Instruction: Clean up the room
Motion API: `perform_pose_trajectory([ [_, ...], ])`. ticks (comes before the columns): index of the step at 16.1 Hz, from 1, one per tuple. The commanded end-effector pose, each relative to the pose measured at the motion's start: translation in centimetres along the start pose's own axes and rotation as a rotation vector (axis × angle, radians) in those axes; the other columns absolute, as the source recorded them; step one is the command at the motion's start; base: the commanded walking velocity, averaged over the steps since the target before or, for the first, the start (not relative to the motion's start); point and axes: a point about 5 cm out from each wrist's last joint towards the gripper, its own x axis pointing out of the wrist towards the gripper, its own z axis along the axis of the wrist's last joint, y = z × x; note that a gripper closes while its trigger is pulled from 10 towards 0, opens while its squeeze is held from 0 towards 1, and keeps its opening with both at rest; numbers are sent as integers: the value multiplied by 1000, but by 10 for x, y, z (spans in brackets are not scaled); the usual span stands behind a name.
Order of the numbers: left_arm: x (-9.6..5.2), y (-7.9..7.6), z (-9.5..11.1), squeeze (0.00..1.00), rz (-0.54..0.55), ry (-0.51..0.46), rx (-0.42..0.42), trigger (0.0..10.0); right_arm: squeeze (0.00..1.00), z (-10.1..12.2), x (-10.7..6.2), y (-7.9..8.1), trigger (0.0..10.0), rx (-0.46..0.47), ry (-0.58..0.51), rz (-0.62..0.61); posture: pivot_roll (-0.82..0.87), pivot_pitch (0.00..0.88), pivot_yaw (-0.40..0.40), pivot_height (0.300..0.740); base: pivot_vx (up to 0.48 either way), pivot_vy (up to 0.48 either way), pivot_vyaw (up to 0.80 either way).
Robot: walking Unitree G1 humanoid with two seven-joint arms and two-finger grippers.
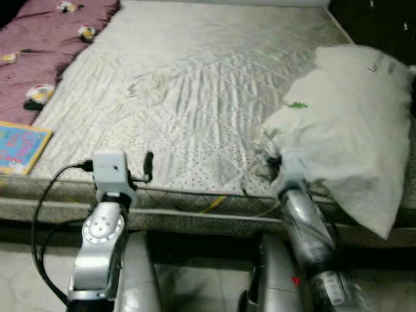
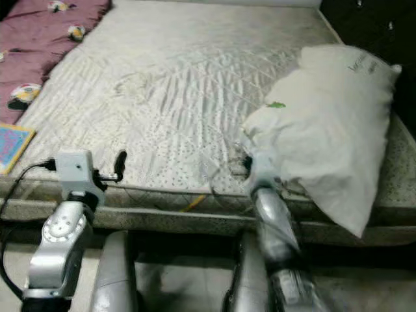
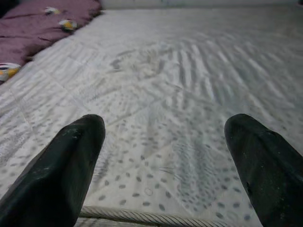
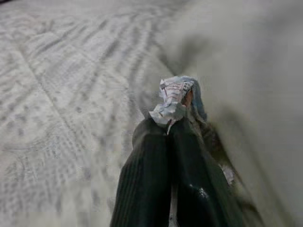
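- a bare white quilted mattress [image 1: 195, 97] fills most of the head views, seen from its near edge, with the robot's two silver arms reaching up from below.
- a large white pillow [image 1: 351, 136] lies on the mattress's right side; its near corner hangs over the mattress edge.
- the right gripper [image 4: 170, 125] is at the pillow's near left corner, close to the mattress edge. in the right wrist view its two black fingers [image 4: 147, 179] are pressed together, clamped on a small crumpled scrap [image 4: 174, 99] — white with faint printing, pale blue behind — that sticks out past the fingertips.
- the scrap sits right against the pillow's side; whether it touches the mattress cannot be told.
- the right arm and this part of the head views are blurred.
- the left gripper [image 3: 165, 142] hovers over the near edge of the mattress on the left side. in the left wrist view its two black fingers [image 3: 66, 165] are spread wide apart with nothing between them, only dotted quilting beyond.
- a black cable [image 1: 45, 195] loops from the white camera block [image 1: 109, 169] on the left wrist down along the arm.
- a purple blanket [image 1: 45, 45] with small cartoon patches lies along the mattress's far left side.
- a colourful flat book [image 1: 19, 148], mostly blue with a yellow border, lies near the left corner, just beside the blanket.
- a pale floor [image 1: 19, 279] shows below the bed frame — dim and partly hidden by the arms.
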Motion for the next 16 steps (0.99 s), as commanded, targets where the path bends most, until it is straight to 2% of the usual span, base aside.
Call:
perform_pose_trajectory([
  [1, -1, 0, -3, 0, -33, 2, 7, 10000, 0, 23, -10, 1, 0, 6, -91, 12, -15, 0, 29, 520, 0, 0, 0],
  [2, -1, 3, -7, 0, -33, 10, 14, 10000, 0, 26, -30, -2, 0, 6, -118, 5, -27, 0, 30, 520, 0, 0, 0],
  [5, 6, -1, 1, 0, -26, -9, -25, 10000, 0, 19, -64, -8, 0, 31, -91, -7, -30, 0, 26, 520, 0, 0, 0],
  [6, 9, -7, 2, 0, -46, -18, -32, 10000, 0, 22, -75, -8, 10000, 35, -82, -4, -48, 0, 40, 520, 0, 0, 0],
  [7, 9, -9, 2, 0, -52, -18, -32, 10000, 0, 23, -77, -7, 10000, 39, -76, -5, -50, 0, 41, 520, 0, 0, 0],
  [8, 9, -11, 0, 0, -68, -17, -38, 10000, 0, 36, -74, -3, 10000, 100, -120, -9, -57, 0, 50, 525, 0, 0, 0],
  [9, 9, -11, -2, 0, -67, -13, -39, 10000, 0, 39, -71, 0, 10000, 116, -129, -3, -57, 0, 55, 535, 0, 0, 0],
  [11, 7, -10, -8, 0, -52, 11, -56, 10000, 0, 44, -65, 2, 10000, 107, -142, 7, -65, 0, 67, 554, 0, 0, 0],
  [16, 7, -16, -11, 0, -54, 14, -67, 10000, 0, 55, -54, -5, 10000, 99, -144, -10, -66, 0, 52, 606, 0, 0, 0],
])
